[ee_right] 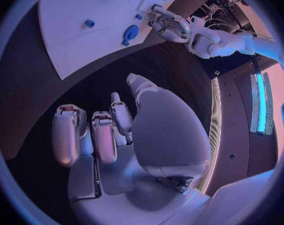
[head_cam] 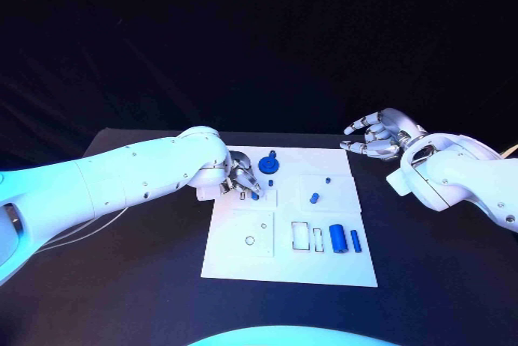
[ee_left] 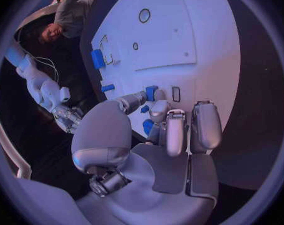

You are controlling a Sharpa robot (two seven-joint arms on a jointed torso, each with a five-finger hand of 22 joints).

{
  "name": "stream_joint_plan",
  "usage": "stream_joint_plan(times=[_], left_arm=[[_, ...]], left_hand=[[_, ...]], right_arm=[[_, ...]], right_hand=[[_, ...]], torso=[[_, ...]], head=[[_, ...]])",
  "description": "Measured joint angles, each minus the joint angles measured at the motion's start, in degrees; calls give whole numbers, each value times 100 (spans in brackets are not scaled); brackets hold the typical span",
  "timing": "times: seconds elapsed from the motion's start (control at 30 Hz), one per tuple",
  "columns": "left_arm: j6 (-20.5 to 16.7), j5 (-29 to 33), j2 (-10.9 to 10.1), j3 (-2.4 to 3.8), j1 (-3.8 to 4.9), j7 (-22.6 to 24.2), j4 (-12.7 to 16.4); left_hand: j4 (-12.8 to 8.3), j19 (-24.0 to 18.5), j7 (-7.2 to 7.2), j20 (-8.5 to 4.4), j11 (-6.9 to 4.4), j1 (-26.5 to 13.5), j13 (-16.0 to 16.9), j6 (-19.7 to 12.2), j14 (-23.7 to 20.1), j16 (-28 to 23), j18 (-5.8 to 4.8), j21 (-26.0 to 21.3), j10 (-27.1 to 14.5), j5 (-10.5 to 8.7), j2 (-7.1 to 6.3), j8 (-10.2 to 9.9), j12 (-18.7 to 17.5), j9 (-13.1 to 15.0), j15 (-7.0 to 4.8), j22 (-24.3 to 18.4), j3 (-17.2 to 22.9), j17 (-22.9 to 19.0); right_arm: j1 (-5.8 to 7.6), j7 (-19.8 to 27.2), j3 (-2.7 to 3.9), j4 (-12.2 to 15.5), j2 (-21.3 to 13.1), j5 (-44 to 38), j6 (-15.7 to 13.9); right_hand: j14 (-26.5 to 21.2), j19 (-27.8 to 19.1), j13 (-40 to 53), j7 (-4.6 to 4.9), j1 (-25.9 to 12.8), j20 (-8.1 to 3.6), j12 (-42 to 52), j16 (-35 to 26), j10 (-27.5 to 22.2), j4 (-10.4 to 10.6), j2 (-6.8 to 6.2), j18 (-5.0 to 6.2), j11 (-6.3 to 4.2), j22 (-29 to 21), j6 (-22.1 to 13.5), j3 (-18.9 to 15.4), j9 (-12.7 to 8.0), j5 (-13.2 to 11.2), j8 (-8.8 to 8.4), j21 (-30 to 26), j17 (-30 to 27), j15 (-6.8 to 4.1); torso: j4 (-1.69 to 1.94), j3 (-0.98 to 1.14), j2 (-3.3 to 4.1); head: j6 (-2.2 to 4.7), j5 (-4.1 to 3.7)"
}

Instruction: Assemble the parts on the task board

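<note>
- While the white board (head_cam: 290,267) is lying flat in the middle of the black table (head_cam: 129,301), its long sides are running away from the robot and bare table is showing all around it.
- The left hand (head_cam: 239,183) is reaching over the board's far left corner, fingers pointing down at a small blue part (head_cam: 254,195) near the left edge; the left wrist view is showing blue pieces (ee_left: 151,93) right at the fingertips (ee_left: 159,110), but I cannot tell whether the hand is gripping one or only touching it.
- The right hand (head_cam: 373,138) is hovering above the table just beyond the board's far right corner, fingers loosely curled and apart, holding nothing; the right wrist view is showing dark table under its fingers (ee_right: 104,137).
- A round blue disc (head_cam: 269,164) is sitting near the board's far edge, just beside the left hand.
- Two small blue pegs (head_cam: 314,198) are standing in the square panel on the board's right half, well apart from both hands.
- A thick blue cylinder (head_cam: 337,238) and a thinner blue bar (head_cam: 355,240) are lying side by side near the right edge, next to two outlined slots (head_cam: 300,237).
- The near part of the board is lying bare, as is the table beside the left edge.
</note>
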Motion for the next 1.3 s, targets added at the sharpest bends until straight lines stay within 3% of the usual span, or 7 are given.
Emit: stream_joint_plan(times=[0.13,0.17,0.2,0.37,0.67,0.9,1.3], left_arm=[[-4,-3,24,-2,-1,-7,-31],[-3,-4,33,-3,-1,-9,-42],[0,-6,41,-5,-1,-12,-57],[37,-9,88,-24,4,-18,-120],[88,-11,132,-41,13,-21,-187],[111,-14,133,-48,14,-23,-197],[35,-68,68,-67,-28,-15,-139]], left_hand=[[0,0,0,-1,0,-102,0,1,6,0,0,0,1,0,34,84,2,2,-7,0,0,0],[0,0,-1,0,0,-105,0,2,6,0,0,0,1,0,31,151,2,179,-7,0,0,0],[0,0,-4,-1,0,-105,0,4,6,0,0,0,1,0,31,330,2,759,-7,0,0,0],[0,1,-41,-1,-32,-129,-1,163,6,0,0,0,150,0,7,507,1,803,-8,1,0,0],[1,1,-68,-1,-59,-226,-1,373,5,0,0,0,328,-1,59,513,1,865,-10,1,-1,0],[9,2,-144,-2,-91,-346,-1,454,-32,0,-1,0,357,-1,-61,512,0,942,-48,2,-8,0],[777,22,-330,-23,-96,-489,0,650,6,0,-1,0,355,6,-203,501,-3,1056,-88,15,-1051,1]], right_arm=[[0,2,0,0,0,0,1],[0,2,0,0,0,0,1],[0,2,0,0,0,0,1],[0,3,0,0,-2,0,2],[0,7,-1,0,-3,0,10],[0,13,-1,-3,-2,0,17],[-2,27,-3,-21,2,7,17]], right_hand=[[0,0,0,0,0,0,0,0,0,0,0,0,0,0,0,0,0,0,0,0,0,0],[0,0,0,0,0,0,0,0,0,0,0,0,0,0,0,0,0,0,0,0,0,0],[0,0,0,0,0,0,0,0,0,0,0,0,0,0,0,0,0,0,0,0,0,0],[0,0,-1,0,0,0,0,0,0,0,0,0,0,0,0,0,0,0,0,0,0,0],[0,0,-1,0,0,0,0,-66,0,0,0,0,0,0,0,0,0,0,0,0,0,0],[0,0,-7,0,0,0,0,-66,0,0,0,0,0,0,0,0,-1,0,0,-1,0,0],[0,0,-30,0,0,0,-1,-66,0,0,0,0,0,0,0,0,-1,0,0,-89,0,0]], torso=[[1,0,-1],[1,0,0],[0,1,0],[-3,1,0],[-7,3,3],[-3,3,3],[-2,-2,-3]], head=[[2,-2],[2,-4],[2,-5],[-3,-12],[-13,-27],[-32,-38],[-16,-34]])
